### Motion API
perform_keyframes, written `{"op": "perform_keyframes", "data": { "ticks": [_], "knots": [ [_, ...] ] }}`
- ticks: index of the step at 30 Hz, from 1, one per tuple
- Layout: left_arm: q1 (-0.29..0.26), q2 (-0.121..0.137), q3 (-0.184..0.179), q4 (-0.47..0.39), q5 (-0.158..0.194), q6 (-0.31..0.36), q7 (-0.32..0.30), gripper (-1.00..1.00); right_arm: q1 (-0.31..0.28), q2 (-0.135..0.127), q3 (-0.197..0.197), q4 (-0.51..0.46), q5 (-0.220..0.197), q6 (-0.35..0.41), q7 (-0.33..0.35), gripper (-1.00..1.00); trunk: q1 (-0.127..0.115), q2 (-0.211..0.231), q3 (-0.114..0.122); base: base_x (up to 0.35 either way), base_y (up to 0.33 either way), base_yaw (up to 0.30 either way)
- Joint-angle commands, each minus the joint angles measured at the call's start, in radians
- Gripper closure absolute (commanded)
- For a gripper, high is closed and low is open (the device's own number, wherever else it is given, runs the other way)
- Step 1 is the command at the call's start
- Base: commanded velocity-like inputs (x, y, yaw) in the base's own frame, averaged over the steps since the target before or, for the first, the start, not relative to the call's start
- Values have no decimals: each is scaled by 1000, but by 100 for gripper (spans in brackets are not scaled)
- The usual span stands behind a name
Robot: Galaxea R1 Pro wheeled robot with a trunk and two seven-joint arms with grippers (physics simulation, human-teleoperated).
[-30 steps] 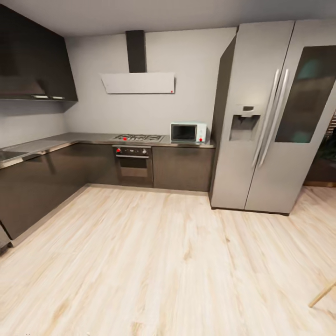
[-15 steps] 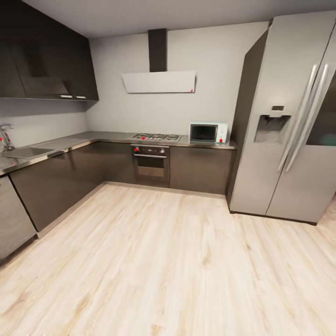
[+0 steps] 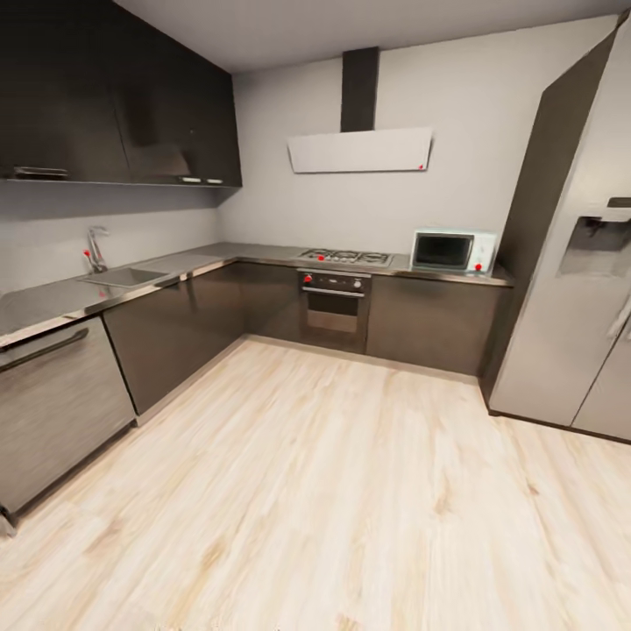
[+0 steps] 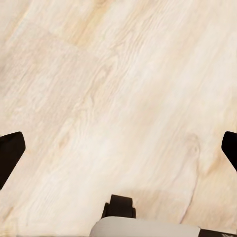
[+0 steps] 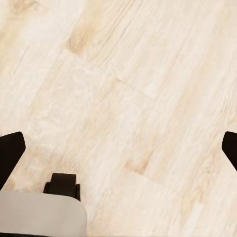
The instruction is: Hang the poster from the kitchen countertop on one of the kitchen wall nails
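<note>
The kitchen countertop [image 3: 53,302] is an L-shaped grey steel worktop along the left and back walls, with an inset sink [image 3: 123,278] and a chrome tap [image 3: 95,248]. The poster is out of view, and I cannot make out any wall nail on the light-grey walls. My left gripper [image 4: 118,153] hangs over pale wood floor, its dark fingertips [image 4: 10,153] far apart, open and empty. My right gripper [image 5: 118,153] is likewise open above the floor with nothing between its fingers [image 5: 10,153].
A hob [image 3: 344,257], an oven [image 3: 333,302] and a microwave [image 3: 451,251] line the back wall under a hood [image 3: 361,149]. A tall steel fridge [image 3: 578,289] stands at the right. Dark upper cabinets [image 3: 114,96] hang at left, above a dishwasher front [image 3: 53,412]. Wood floor [image 3: 333,491] stretches ahead.
The camera has turned left, so the whole kitchen has slid rightward in the picture. The sink, tap and dishwasher front have come into view and most of the fridge has left.
</note>
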Motion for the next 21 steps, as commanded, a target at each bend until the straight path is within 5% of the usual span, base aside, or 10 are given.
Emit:
{"op": "perform_keyframes", "data": {
  "ticks": [1, 11, 21],
  "knots": [
    [0, -1, 4, -1, -10, -1, 0, -100, -1, 0, 6, 1, 7, 0, -8, -100, 0, -1, -1, 6, 294, 274],
    [0, -1, 4, 0, -10, -2, 0, -100, -1, -1, 5, 1, 7, -1, -9, -100, 0, -1, -6, -44, 218, 273],
    [0, -1, 4, -1, -10, -4, 0, -100, -1, 0, 6, 1, 7, 0, -8, -100, 0, -1, -9, -176, -144, 144]
  ]
}}
